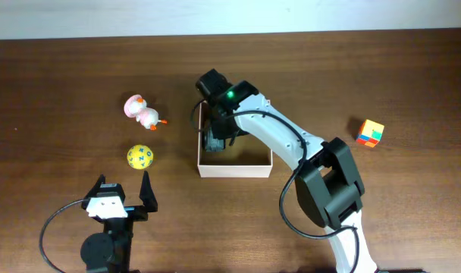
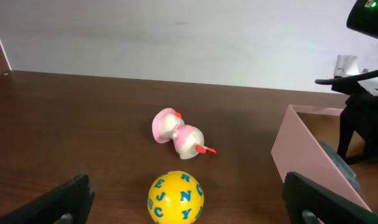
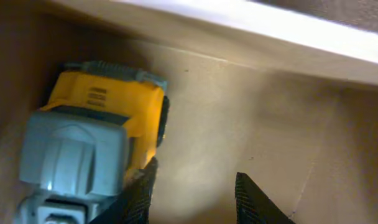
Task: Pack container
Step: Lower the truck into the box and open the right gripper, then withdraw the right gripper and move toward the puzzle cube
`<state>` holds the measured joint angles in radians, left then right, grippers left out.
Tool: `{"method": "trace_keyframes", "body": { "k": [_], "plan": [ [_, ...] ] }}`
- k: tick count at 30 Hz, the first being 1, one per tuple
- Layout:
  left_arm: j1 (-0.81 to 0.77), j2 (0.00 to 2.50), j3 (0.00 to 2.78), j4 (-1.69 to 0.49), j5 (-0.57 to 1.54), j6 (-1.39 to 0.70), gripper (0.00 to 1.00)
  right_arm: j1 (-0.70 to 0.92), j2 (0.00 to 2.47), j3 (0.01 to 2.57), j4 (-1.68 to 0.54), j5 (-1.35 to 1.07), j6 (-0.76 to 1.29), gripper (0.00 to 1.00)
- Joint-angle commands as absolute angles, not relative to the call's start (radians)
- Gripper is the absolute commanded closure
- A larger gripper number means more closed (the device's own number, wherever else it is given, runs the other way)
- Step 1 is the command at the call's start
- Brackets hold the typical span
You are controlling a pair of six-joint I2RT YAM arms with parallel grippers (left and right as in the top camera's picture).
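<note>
I'm looking at the container [image 1: 234, 171] sitting near the middle of the table [image 1: 64, 76], its white front wall facing the near edge where both arms are mounted. My right arm is reaching over from the near right side, and the right gripper [image 1: 215, 140] is hanging down inside the box, at its left end. On the right wrist camera I'm seeing those fingers parted with only the tan cardboard floor between them. They're gripping nothing. A yellow and grey toy truck [image 3: 96, 124] is lying on that floor just beside one finger; I cannot tell whether they are touching.

The left gripper [image 1: 123, 189] is hovering close to the near edge, left of the box, its fingers spread wide and empty. Just ahead of it I'm seeing a yellow ball [image 1: 139, 156] with blue letters. Beyond the ball, toward the far edge, a pink and white duck [image 1: 143, 112] is lying on its side. Over toward the right edge, well apart from the box, a multicoloured cube [image 1: 370, 133] is sitting alone.
</note>
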<state>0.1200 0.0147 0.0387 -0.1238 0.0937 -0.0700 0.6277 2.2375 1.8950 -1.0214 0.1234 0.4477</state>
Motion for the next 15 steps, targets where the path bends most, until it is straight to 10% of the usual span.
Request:
{"method": "trace_keyframes", "body": {
  "k": [1,15],
  "plan": [
    [0.118,0.006,0.031,-0.122,0.09,-0.051,0.01,0.599,2.214,1.959,-1.044,0.15,0.421,0.61],
    [0.118,0.006,0.031,-0.121,0.09,-0.051,0.01,0.512,2.213,2.311,-1.267,0.213,0.316,0.55]
  ]
}}
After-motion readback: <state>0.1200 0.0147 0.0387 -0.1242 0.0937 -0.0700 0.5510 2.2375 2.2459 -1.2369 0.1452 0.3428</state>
